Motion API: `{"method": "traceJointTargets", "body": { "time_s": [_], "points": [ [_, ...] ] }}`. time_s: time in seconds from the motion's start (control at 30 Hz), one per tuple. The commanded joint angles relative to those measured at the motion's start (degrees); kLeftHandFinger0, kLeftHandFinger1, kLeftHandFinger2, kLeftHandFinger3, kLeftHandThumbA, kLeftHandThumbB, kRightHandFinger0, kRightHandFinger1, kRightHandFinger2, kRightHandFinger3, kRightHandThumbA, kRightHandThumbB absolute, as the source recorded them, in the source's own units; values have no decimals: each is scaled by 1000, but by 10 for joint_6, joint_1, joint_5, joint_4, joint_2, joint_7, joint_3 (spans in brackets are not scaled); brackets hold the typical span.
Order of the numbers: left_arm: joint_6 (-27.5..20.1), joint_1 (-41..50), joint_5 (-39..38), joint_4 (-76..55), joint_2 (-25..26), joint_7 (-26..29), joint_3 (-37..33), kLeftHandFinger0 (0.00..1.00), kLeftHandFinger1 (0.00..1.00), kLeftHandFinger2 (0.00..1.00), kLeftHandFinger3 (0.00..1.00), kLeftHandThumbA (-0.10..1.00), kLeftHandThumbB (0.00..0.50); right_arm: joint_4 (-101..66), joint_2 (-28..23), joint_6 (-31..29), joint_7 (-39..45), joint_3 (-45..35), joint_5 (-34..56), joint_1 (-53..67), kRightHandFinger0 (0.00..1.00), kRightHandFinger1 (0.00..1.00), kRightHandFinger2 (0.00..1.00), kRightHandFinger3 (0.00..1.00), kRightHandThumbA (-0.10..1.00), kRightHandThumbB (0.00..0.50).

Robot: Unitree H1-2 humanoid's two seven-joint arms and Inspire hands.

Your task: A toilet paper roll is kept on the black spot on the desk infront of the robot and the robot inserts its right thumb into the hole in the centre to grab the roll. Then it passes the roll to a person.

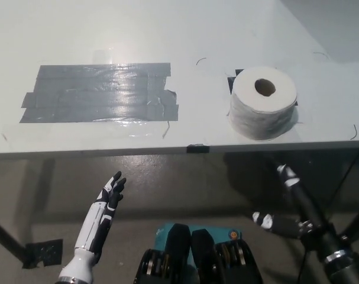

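Nearest the camera, before the front edge of the white desk (pixel 167 35), both robot hands hang short of the work. The white left hand (pixel 111 195) rests low and well to the left of the roll, its fingers straight and spread, holding nothing. The black right hand (pixel 285 201) sits in front of the desk edge, nearer the camera than the roll; dark against a dark floor, its fingers cannot be made out as open or closed. From there it would likely have to move forward over the desk edge before the thumb could reach the hole.

On the desk, near the front edge, stands the white toilet paper roll (pixel 263 103), upright on its flat end with its brown-rimmed centre hole facing up, a pose that suits a thumb coming down from above. It covers most of the black spot (pixel 231 83), which peeks out at the roll's far left. Nothing touches the roll.

Well to the left of the roll lies a broad patch of grey duct tape strips (pixel 99 93), flat and out of the way. No person is in view.
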Motion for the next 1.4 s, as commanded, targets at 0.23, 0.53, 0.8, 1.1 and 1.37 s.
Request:
{"method": "traceJointTargets", "body": {
  "time_s": [0.23,0.53,0.8,1.1,1.37],
  "points": [
    [-31,5,6,-14,5,-1,-3,1000,1000,1000,1000,1000,98,-311,-110,172,33,-119,68,-121,1000,1000,1000,1000,1000,439],
    [-50,7,6,-6,7,1,-2,1000,1000,1000,1000,1000,94,-164,-220,317,116,-87,49,-337,1000,1000,1000,1000,1000,410],
    [-51,4,7,-7,8,0,-2,1000,1000,1000,1000,1000,96,170,-234,317,225,37,-11,-548,1000,1000,1000,1000,1000,450],
    [-39,-6,7,-16,8,-3,-3,1000,1000,1000,1000,1000,97,495,-172,267,330,154,-36,-724,1000,1000,1000,1000,987,415],
    [-36,-14,8,-14,8,-4,-5,1000,1000,1000,1000,1000,119,644,-119,232,349,248,-85,-790,1000,1000,1000,1000,1000,398]
  ]
}}
